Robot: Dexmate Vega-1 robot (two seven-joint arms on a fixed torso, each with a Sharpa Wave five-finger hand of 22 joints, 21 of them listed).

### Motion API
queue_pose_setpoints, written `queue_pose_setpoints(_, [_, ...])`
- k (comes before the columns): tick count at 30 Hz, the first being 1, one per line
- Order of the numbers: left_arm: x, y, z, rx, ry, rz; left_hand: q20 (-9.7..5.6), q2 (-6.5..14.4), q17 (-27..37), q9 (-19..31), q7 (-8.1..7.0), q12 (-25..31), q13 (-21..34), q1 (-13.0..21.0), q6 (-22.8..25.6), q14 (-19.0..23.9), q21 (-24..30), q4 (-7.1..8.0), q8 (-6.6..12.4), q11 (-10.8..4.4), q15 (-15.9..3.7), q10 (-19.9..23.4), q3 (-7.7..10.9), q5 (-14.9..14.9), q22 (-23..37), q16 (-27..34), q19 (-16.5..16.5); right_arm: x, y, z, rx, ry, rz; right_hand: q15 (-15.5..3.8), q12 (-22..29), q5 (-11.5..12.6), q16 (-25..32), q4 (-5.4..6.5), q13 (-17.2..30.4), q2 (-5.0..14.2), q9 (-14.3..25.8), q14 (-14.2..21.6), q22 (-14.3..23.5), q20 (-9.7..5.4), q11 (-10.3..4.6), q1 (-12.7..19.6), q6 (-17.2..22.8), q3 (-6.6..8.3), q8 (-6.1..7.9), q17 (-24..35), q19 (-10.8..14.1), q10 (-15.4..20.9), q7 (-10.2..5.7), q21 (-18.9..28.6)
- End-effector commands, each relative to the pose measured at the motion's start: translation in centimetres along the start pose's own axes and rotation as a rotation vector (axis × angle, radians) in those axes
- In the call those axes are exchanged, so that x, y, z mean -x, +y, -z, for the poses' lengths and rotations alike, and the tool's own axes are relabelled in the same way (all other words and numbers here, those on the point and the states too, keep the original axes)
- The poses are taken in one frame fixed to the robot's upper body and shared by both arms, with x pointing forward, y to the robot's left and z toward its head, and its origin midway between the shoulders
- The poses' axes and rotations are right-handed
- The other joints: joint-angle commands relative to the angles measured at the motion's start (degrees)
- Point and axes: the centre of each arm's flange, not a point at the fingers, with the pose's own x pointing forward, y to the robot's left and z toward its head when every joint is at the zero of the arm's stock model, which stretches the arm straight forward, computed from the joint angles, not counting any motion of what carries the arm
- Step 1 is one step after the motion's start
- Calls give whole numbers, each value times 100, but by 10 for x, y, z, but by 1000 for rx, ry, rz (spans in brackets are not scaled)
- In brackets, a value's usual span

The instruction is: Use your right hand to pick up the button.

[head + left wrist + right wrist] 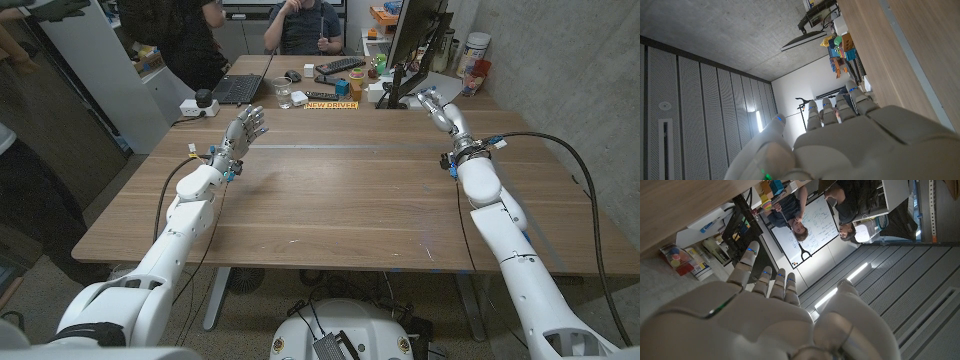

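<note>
The left hand point(245, 127) is raised above the far left part of the bench point(340, 200), fingers spread and holding nothing. The right hand point(433, 101) reaches over the far right edge beside the monitor point(415, 40), fingers extended and apart, empty. The button cannot be located.

Bare wooden table point(340, 200) between hands; laptop point(238, 88), monitor point(415, 40) crowd far edge.

left arm stretched forward, left hand point(245, 128) raised, fingers spread, holding nothing | right arm stretched forward, right hand point(437, 103) raised, fingers apart, holding nothing
</note>
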Motion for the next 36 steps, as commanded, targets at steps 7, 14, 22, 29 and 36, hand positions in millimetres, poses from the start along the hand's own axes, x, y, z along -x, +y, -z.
queue_pose_setpoints(7, [-8, 0, -2, -34, -9, 22, 55, 134, 11, 20, 7, 15, 21, -40, 29, -11, -29, -9, 25, 14, 9, 20, 31, 23, 26, 30, 6, 19, -39, -14, 257, -15, 71, -22, -25, 29, 42, -51, 31, -93, 28, 36, 11, 96, -23, 39, -32, -30, -15, 17, 72, -111, -94, 28])
queue_pose_setpoints(14, [-10, -2, 3, -29, 2, 30, 57, 130, 11, 20, 1, 15, 21, -45, 28, -17, -33, -7, 24, 21, 4, 20, 32, 24, 27, 29, 9, 30, -51, -19, 372, -7, 98, -20, -38, 34, 35, -85, 33, -118, 32, 22, 9, 113, -30, 66, -118, -35, -40, 15, 118, -169, -149, 25])
queue_pose_setpoints(22, [-14, -2, 3, -34, 1, 40, 41, 124, 11, 21, -2, 13, 21, -52, 26, -20, -39, -5, 22, 10, 7, 14, 33, 25, 27, 29, 10, 40, -70, -19, 479, 25, 140, -18, -66, 34, 15, -141, 35, -113, 38, -30, 5, 135, -36, 136, -208, -13, -53, 13, 120, -298, -208, -7])
queue_pose_setpoints(29, [-20, -1, 5, -44, 11, 50, 38, 118, 11, 21, 0, 10, 21, -59, 27, -22, -47, -2, 21, -1, 4, 3, 33, 27, 27, 30, 6, 52, -82, -18, 534, 37, 165, -42, -60, 22, 17, -212, 39, -82, 46, -47, 5, 113, -133, 229, -402, 26, -84, 11, 196, -383, -255, -14])
queue_pose_setpoints(36, [-25, -2, 10, -37, 17, 54, 40, 112, 11, 21, -12, 11, 21, -66, 23, -26, -55, 0, 19, -1, 0, 4, 33, 28, 28, 30, 2, 69, -100, -21, 593, 63, 192, -71, -65, 17, 0, -288, 45, -11, 56, -109, 1, 140, -191, 354, -512, 98, -75, 11, 179, -485, -276, -56])
